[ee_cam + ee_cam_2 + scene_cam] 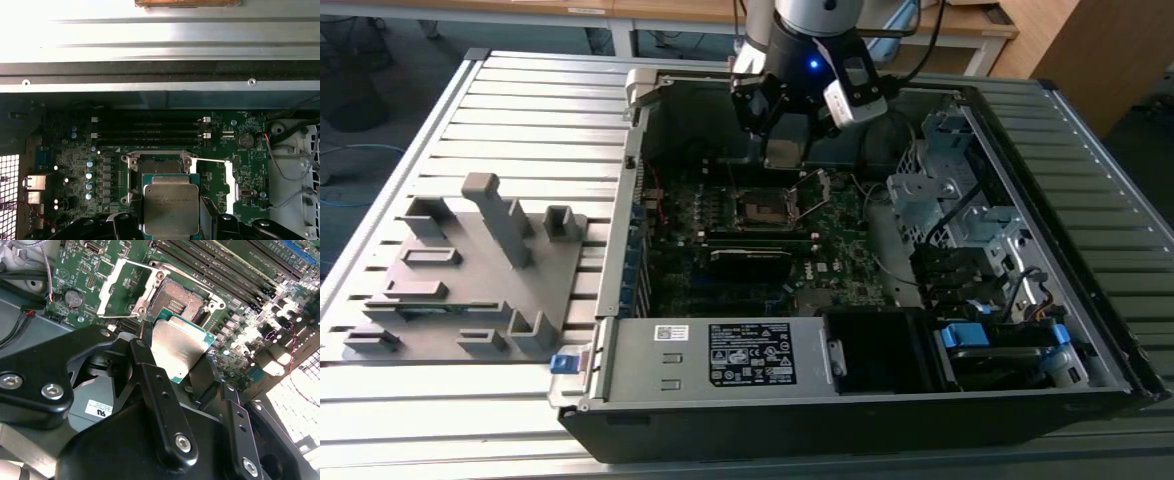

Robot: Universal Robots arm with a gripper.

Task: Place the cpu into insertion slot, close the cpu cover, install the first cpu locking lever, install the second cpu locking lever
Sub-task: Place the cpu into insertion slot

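The gripper [175,362], clamped on the cpu [182,347], holds it near the insertion slot [177,300], which lies bare with the cpu cover [109,290] swung open beside it, so seating, cover and both levers seem left, while a white label [750,352] well apart from the slot carries print too small to tell.

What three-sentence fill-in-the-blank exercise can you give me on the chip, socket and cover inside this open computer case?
1. The tool is ____ on the flat square silvery-grey cpu.
2. The dark square metal-rimmed insertion slot holds ____ chip.
3. The thin silvery metal cpu cover frame stands ____, not closed.
Missing words: shut; no; open.
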